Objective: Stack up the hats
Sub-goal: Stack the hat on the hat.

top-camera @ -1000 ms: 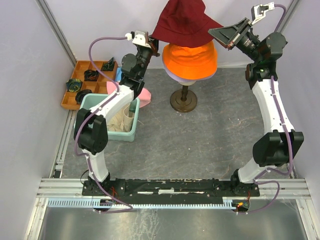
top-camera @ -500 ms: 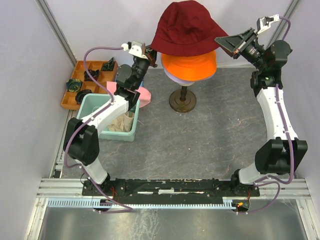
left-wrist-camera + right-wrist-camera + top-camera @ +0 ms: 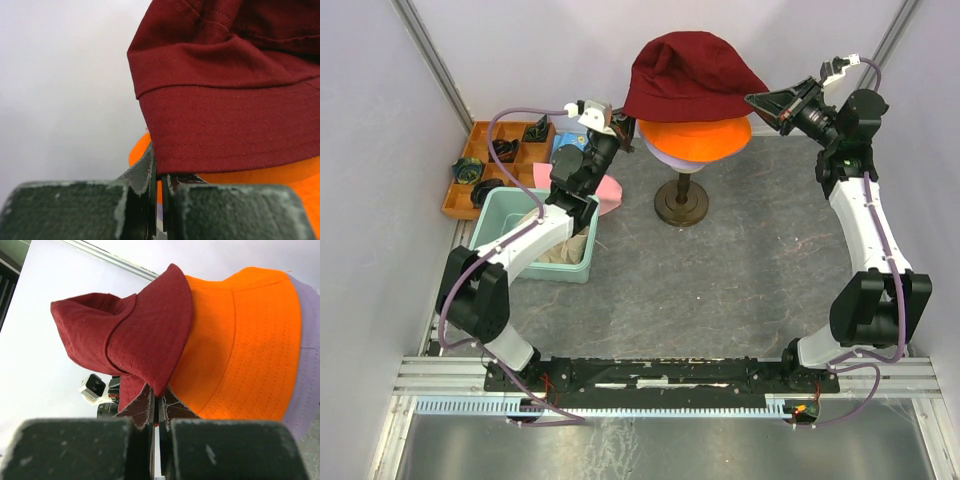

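A dark red hat (image 3: 690, 72) sits over the orange hat (image 3: 695, 137), which covers a lavender hat (image 3: 665, 155) on the stand (image 3: 681, 203). My left gripper (image 3: 623, 128) is shut on the dark red hat's left brim (image 3: 210, 150). My right gripper (image 3: 760, 103) is shut on its right brim (image 3: 155, 355). The orange hat (image 3: 235, 345) and lavender hat (image 3: 307, 355) show in the right wrist view. A pink hat (image 3: 605, 190) lies on the table by the left arm. A cream-beige hat (image 3: 565, 245) lies in the teal bin.
A teal bin (image 3: 510, 205) stands left of the stand. An orange compartment tray (image 3: 470, 150) with dark items sits at the far left. A blue patterned cloth (image 3: 558, 150) lies behind the left arm. Walls close in on both sides.
Both grippers have come down with the dark red hat, lowering it onto the orange hat. The left arm has swung down and left; the right wrist has dropped.
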Robot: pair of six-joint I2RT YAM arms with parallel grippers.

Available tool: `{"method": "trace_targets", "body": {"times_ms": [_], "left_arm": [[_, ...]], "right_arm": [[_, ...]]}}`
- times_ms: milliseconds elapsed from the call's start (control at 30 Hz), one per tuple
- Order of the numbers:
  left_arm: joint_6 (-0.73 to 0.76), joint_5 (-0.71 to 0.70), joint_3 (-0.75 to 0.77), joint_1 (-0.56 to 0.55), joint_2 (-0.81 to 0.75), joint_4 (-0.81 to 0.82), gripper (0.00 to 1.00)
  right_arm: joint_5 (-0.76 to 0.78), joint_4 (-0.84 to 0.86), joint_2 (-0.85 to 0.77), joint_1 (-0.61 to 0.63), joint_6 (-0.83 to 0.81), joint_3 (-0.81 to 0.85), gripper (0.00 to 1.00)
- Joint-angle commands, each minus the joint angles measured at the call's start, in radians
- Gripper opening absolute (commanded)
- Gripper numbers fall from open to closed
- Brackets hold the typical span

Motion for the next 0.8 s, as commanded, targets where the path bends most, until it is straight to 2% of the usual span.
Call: {"method": "trace_targets", "body": {"times_ms": [0,200,267,400,567,767], "left_arm": [[0.025,-0.015,-0.067,-0.006,-0.062,-0.001,0.03],[0.025,-0.017,-0.104,-0.026,-0.09,-0.046,0.03],[0.011,-0.019,-0.106,-0.029,-0.111,-0.07,0.08],[-0.019,-0.03,-0.124,-0.03,-0.177,-0.101,0.26],[-0.027,-0.089,-0.176,-0.032,-0.291,-0.112,0.33],[-0.038,-0.103,-0.173,-0.032,-0.369,-0.168,0.35]], "right_arm": [[0.006,0.012,0.02,-0.023,-0.01,-0.008,0.0],[-0.015,0.089,0.051,-0.023,0.054,0.053,0.04],[-0.019,0.13,0.052,-0.023,0.087,0.07,0.04],[-0.034,0.205,0.061,-0.023,0.158,0.087,0.03],[-0.042,0.346,0.08,-0.022,0.276,0.094,0.03],[-0.075,0.409,0.094,0.013,0.32,0.147,0.04]]}}
